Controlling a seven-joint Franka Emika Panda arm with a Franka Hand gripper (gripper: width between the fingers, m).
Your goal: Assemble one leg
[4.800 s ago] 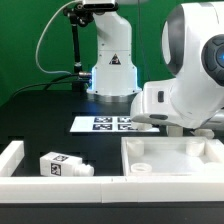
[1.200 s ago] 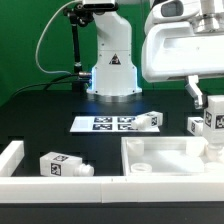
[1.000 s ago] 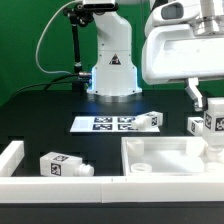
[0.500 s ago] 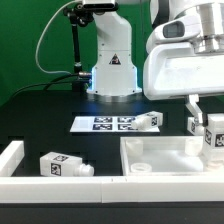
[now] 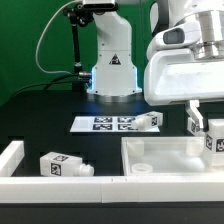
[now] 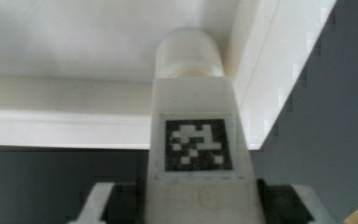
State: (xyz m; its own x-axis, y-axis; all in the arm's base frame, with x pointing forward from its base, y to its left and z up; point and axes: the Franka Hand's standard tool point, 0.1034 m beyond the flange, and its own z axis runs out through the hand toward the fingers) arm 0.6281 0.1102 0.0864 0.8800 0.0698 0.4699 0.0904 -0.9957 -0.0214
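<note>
While the gripper [image 6: 194, 203] clamps the leg [image 6: 197, 110] over the rimmed white panel's [image 5: 165, 178] edge, a small round boss [image 5: 143, 169] sits inside it.

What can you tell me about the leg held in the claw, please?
The leg is a short, chunky white peg, plastic-looking, with a rounded end and a square black-and-white tag on one flat side. The claw grips it on both sides, over the raised rim of the white panel; whether they touch is unclear.

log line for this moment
gripper shut on leg | leg upright at panel edge, exterior view's right | contact with panel: cannot tell
</note>
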